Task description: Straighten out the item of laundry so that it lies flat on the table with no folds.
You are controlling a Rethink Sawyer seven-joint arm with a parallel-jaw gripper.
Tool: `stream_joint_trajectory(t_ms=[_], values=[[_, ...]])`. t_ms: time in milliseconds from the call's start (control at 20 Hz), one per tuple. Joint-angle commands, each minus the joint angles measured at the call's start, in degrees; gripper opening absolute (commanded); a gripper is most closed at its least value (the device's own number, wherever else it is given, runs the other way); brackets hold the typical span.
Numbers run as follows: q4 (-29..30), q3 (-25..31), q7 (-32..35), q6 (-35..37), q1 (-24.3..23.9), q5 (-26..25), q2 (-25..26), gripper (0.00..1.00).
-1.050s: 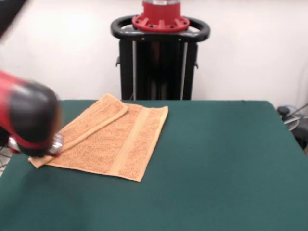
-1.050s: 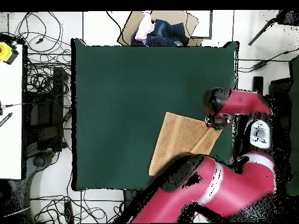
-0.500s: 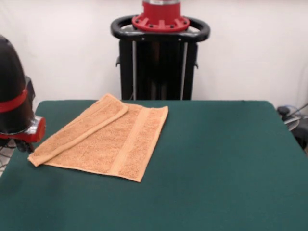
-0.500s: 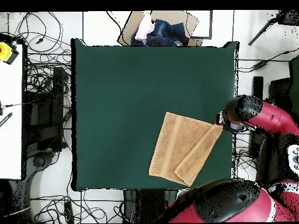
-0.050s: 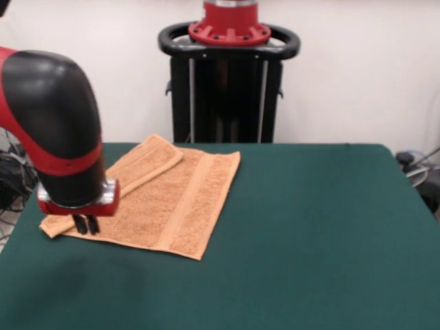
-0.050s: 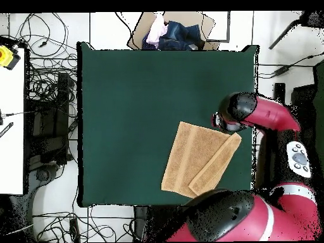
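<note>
On the dark green felt table (image 5: 309,227), my peach terry-cloth hand towel (image 5: 165,203) lies near one corner with a long side strip folded over, so unfolding remains. My gripper (image 5: 86,224) hovers at that corner, fingers nearly together, holding nothing.

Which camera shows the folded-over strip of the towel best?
The front view: the folded strip lies raised on the towel, its edge plain beside the gripper. The overhead view shows the same strip only as a flat diagonal band.
</note>
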Motion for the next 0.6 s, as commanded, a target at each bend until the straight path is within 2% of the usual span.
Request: stream_joint_trajectory(t_ms=[50, 550, 600], values=[[6.58, 4.78, 0.76, -4.98, 2.38, -0.26, -0.06, 0.0], [10.0, 4.56, 1.89, -8.67, 2.03, 0.08, -1.11, 0.0], [9.95, 4.28, 1.73, -8.17, 2.32, -0.01, -1.12, 1.0]])
